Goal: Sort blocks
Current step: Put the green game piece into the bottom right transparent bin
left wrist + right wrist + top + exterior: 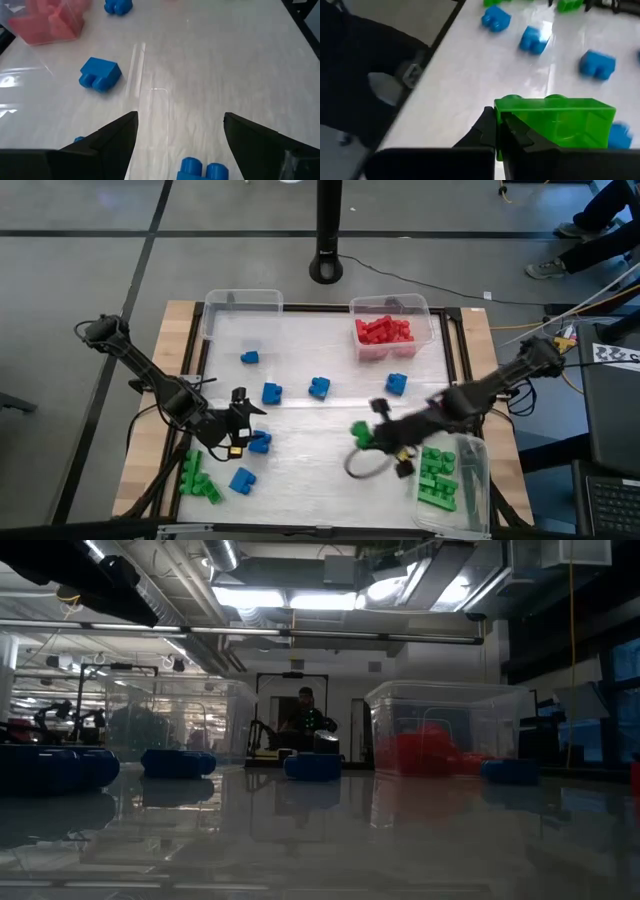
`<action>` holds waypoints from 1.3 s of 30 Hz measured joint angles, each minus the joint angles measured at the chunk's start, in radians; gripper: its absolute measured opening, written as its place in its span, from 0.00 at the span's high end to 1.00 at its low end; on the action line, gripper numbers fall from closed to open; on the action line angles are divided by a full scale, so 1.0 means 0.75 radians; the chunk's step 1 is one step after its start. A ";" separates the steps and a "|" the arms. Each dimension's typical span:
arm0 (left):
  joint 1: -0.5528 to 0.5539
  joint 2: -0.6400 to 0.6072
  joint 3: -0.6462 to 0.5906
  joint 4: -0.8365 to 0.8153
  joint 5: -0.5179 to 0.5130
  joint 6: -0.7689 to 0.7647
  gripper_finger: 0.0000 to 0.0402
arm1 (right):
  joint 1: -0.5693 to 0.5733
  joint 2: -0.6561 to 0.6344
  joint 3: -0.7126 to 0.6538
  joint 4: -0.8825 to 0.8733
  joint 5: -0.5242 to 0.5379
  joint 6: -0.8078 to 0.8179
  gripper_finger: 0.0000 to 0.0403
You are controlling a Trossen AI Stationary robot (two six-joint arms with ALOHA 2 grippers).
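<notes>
From where I sat, the right gripper was clenched on a green block, which it held well above the table near the middle of the near half. Its two fingers were pinched tight against the block's left end. Just to the right of it, a clear bin at the near right corner held a heap of green blocks.

The left gripper hung well above the near left part of the table with its fingers spread wide and nothing between them. A blue block lay just beside it, and another blue block sat nearer still, next to a loose cluster of green blocks at the near left edge.

Four more blue blocks were scattered across the middle band: and. At the far right, a clear bin held the red blocks; the clear bin at the far left looked bare.

I could read no writing or labels on any block or bin (too small to tell).
</notes>
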 joint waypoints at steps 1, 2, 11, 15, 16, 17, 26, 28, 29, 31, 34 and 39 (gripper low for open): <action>0.000 0.001 0.000 -0.003 -0.001 0.001 0.30 | 0.052 -0.022 0.000 -0.035 0.036 0.075 0.98; 0.002 0.003 0.000 -0.007 -0.003 0.001 0.30 | 0.107 -0.039 0.000 -0.078 0.071 0.152 0.98; 0.007 0.023 -0.001 0.004 -0.008 -0.007 0.30 | 0.552 -0.082 -0.002 -0.337 0.289 0.953 0.98; 0.009 0.028 -0.001 0.007 -0.012 -0.007 0.30 | 0.702 -0.066 -0.002 -0.488 0.327 1.341 0.98; 0.009 0.029 -0.001 0.004 -0.015 -0.007 0.30 | 0.733 -0.059 -0.002 -0.537 0.322 1.435 0.98; 0.009 0.029 -0.001 0.005 -0.015 -0.007 0.30 | 0.765 -0.051 -0.002 -0.590 0.313 1.526 0.98; 0.009 0.029 -0.001 0.036 -0.016 -0.008 0.30 | 0.899 0.040 -0.006 -0.851 0.208 1.924 0.93; 0.009 0.029 -0.001 0.037 -0.016 -0.008 0.30 | 0.899 0.053 -0.006 -0.847 0.207 1.925 0.88; 0.009 0.029 -0.001 0.038 -0.016 -0.008 0.30 | 0.898 0.058 -0.006 -0.847 0.207 1.925 0.84; 0.009 0.029 -0.001 0.043 -0.016 -0.008 0.30 | 0.898 0.064 -0.006 -0.848 0.201 1.927 0.75; 0.009 0.029 -0.001 0.045 -0.016 -0.008 0.30 | 0.896 0.065 -0.006 -0.879 0.168 1.929 0.59; 0.009 0.029 -0.001 0.045 -0.016 -0.005 0.30 | 0.817 -0.001 0.003 -0.873 0.184 1.859 0.36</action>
